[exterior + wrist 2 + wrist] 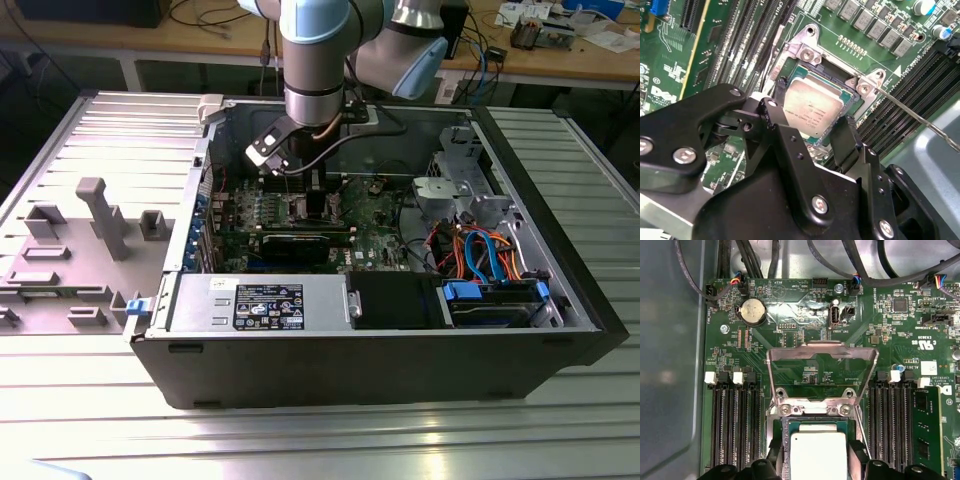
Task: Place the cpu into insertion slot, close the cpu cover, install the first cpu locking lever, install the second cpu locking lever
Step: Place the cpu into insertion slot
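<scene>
Fingers (771,117) of the black, bolted-metal gripper (810,125) stand around the cpu (812,107), a small flat square chip with a dull silver-grey metal top, and the gripper is part open, not closed on it. The cpu lies within the insertion slot (835,76), a square socket with a dark inner wall and a silver metal rim, and a thin band of the chip's green edge shows around the metal top. Faint lines of etched print cross that top.

In the first wrist view the cpu cover (821,350), a thin silver-grey metal frame plate with a large square window, stands swung up on its hinge just beyond the cpu (818,452), and green board shows through the window. A thin silver wire lever (905,107) runs out from the socket's corner bracket, raised off the board.

The green motherboard (805,305) carries white printed lettering beside its connectors, a round silver coin battery (753,311), and long black memory slots (735,425) on both sides of the socket.

In the exterior view the grey and pale-blue robot arm (320,60) reaches down into an open black computer case (380,360) lying on a grey slatted metal table (300,440). A grey metal power supply box (200,305) along the case's near wall bears a black label with white print.
</scene>
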`<state>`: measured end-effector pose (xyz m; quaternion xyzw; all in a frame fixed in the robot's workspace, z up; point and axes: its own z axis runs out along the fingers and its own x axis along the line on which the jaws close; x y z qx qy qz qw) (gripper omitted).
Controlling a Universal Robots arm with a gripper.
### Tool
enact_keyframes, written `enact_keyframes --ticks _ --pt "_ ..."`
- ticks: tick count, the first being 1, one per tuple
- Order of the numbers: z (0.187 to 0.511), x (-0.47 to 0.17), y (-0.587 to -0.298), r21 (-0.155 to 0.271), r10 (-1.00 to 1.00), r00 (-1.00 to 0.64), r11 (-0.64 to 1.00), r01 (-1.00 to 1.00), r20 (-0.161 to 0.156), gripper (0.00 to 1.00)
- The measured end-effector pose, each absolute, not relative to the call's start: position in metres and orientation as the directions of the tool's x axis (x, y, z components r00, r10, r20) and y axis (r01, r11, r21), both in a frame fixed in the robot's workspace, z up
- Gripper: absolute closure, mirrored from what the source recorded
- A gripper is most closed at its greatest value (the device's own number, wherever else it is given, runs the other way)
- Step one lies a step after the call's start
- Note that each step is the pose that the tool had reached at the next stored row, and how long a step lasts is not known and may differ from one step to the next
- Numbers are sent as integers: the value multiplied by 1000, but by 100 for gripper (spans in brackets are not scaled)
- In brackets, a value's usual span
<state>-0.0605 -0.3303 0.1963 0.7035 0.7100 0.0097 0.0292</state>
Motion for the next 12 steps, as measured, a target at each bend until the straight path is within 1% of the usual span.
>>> enact_keyframes --ticks 8,9,10,12 --pt "195 -60 -330 55 1000 -7 8 998 -21 38" --pt "195 -60 -330 55 1000 -7 8 998 -22 37" --pt "195 -60 -330 55 1000 -7 8 998 -22 31" --pt "195 -61 -330 55 1000 -7 8 998 -22 31"
